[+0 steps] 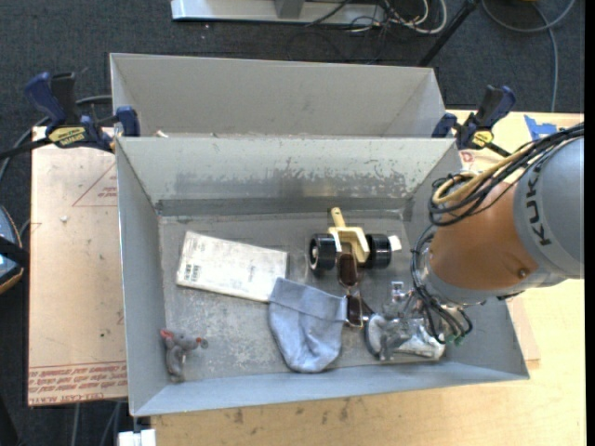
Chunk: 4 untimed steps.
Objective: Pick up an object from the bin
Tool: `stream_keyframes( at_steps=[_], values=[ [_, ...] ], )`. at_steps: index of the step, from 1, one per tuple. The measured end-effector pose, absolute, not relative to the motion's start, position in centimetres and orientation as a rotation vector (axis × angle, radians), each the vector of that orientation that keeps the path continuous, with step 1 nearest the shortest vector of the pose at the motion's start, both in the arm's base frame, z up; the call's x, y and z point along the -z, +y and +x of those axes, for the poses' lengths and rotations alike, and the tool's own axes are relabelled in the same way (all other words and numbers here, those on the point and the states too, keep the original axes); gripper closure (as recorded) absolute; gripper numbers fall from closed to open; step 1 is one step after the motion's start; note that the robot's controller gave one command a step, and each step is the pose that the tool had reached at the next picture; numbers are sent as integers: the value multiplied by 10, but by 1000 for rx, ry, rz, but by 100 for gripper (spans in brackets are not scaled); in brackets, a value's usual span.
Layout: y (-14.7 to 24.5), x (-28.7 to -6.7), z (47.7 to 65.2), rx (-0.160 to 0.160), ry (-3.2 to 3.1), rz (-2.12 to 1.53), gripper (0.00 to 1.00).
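Note:
My gripper [410, 316] hangs low in the bin's front right corner, under the arm's orange cover. Right beneath it lies a crumpled clear and silvery packet [402, 344], and the gripper is down at or touching it. Just left of it lie brown sunglasses [351, 294], and further left a crumpled grey-blue sock [305, 331]. Behind the gripper, a black cylindrical thing with a tan wooden piece across it [352, 247] rests near the bin's middle.
A flat white printed packet [231, 267] lies left of centre. A small grey figure [176, 349] sits in the front left corner. The arm and its cables fill the bin's right side.

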<state>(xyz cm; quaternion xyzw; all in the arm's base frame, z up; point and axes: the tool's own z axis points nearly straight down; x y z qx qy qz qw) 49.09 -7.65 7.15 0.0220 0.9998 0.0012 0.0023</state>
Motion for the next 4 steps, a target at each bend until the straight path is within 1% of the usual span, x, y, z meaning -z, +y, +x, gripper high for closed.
stream_keyframes(
  at_steps=[2,4],
  values=[
    [-76,-96,490,-2,3139,67,100],
    [-76,-112,491,-2,3138,66,100]
  ],
)
